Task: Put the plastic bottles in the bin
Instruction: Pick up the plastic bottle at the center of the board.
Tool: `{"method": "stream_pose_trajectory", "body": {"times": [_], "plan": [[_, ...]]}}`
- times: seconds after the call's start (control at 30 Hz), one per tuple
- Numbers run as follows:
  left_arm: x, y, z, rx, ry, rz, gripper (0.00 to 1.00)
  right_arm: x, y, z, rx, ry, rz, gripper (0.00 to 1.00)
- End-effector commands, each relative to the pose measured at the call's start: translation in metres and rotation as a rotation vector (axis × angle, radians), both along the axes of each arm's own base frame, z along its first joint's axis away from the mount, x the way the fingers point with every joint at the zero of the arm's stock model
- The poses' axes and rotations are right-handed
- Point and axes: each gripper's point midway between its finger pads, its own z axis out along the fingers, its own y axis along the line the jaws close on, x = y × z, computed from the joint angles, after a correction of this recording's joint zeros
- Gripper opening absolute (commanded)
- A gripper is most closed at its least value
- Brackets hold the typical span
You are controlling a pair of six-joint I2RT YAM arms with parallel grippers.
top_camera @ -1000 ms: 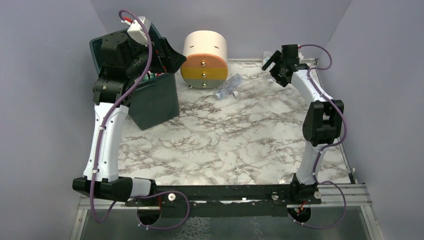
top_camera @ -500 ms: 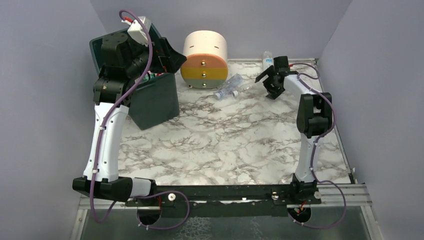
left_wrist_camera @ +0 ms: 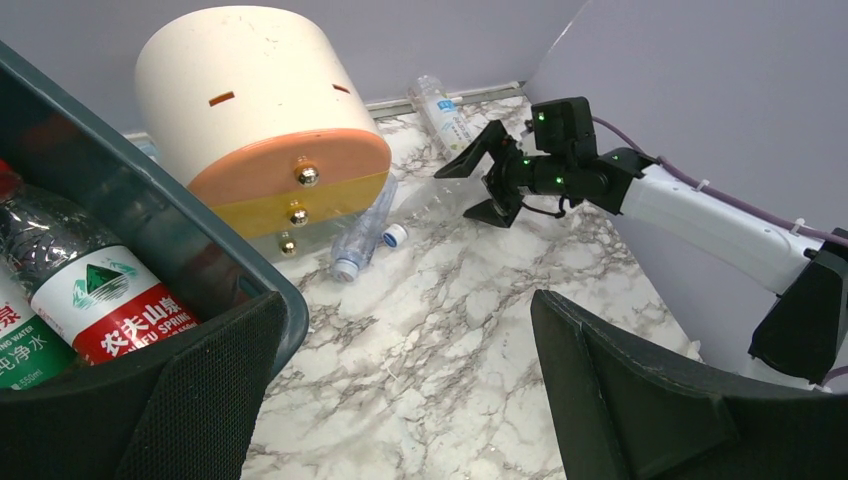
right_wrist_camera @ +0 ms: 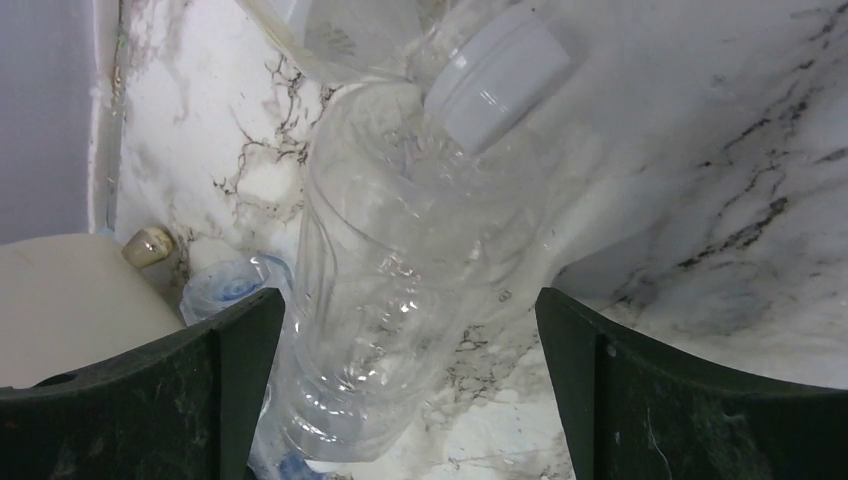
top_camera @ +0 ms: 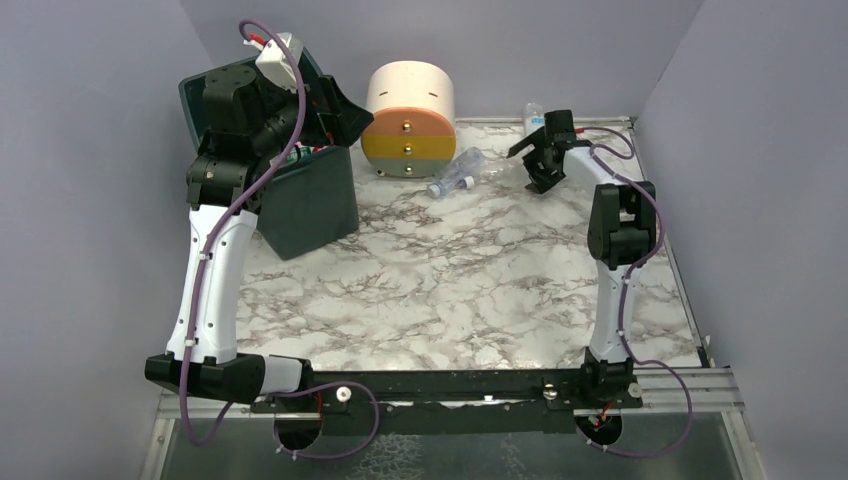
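**Right gripper** (left_wrist_camera: 458, 193): jaws spread as wide as they go, nothing clamped. It is set low at the far right of the table, pointing toward the drawer unit.

**Between its jaws:** clear plastic bottle with a white cap (right_wrist_camera: 400, 290), lying on its side, cap end away from the wrist. A gap shows on one finger's side; contact on the other cannot be told.

**Just beyond:** second clear bottle (left_wrist_camera: 365, 232), lying beside the first at the foot of the round cream, orange and yellow drawer unit (top_camera: 408, 110).

**Back edge:** clear bottle with a blue label (left_wrist_camera: 442, 108), by the wall behind the right gripper.

**Left gripper** (left_wrist_camera: 405, 320): equally wide open and empty, above the rim of the tall dark green-grey plastic bin (top_camera: 310, 205) at far left.

**In the bin:** clear bottle with a red label (left_wrist_camera: 100, 300), and a green-labelled bottle (left_wrist_camera: 25, 350) against it.

**Surface:** white marble-patterned table (top_camera: 450, 290).
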Motion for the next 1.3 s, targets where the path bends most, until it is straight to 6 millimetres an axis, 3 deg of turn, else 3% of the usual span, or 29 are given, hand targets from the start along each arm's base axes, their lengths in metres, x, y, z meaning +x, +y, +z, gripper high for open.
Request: {"method": "stream_pose_trajectory", "body": {"times": [0.0, 0.27, 0.4, 0.7, 0.83, 0.93, 1.1, 1.27], "plan": [[-0.009, -0.002, 0.016, -0.003, -0.052, -0.021, 0.99, 0.014, 0.0, -0.008, 0.035, -0.013, -0.02, 1.0], [-0.009, -0.003, 0.019, -0.001, -0.052, -0.026, 0.99, 0.022, 0.001, -0.021, 0.041, -0.008, -0.029, 0.99], [-0.009, -0.003, 0.018, 0.002, -0.05, -0.028, 0.99, 0.019, 0.001, -0.027, 0.04, 0.006, -0.026, 0.85], [-0.016, -0.009, 0.022, -0.011, -0.051, -0.056, 0.99, 0.006, 0.003, -0.057, 0.035, 0.061, 0.019, 0.88], [-0.021, -0.016, 0.022, -0.021, -0.043, -0.089, 0.99, -0.001, 0.006, -0.073, 0.041, 0.087, 0.046, 0.81], [-0.025, -0.024, 0.02, -0.022, -0.036, -0.11, 0.99, -0.005, 0.008, -0.079, 0.039, 0.094, 0.063, 0.66], [-0.03, -0.035, 0.017, -0.021, -0.026, -0.132, 0.99, -0.014, 0.008, -0.076, 0.035, 0.08, 0.084, 0.55], [-0.033, -0.048, 0.013, -0.014, -0.017, -0.154, 0.99, -0.021, 0.005, -0.052, 0.014, 0.015, 0.102, 0.46]]}}
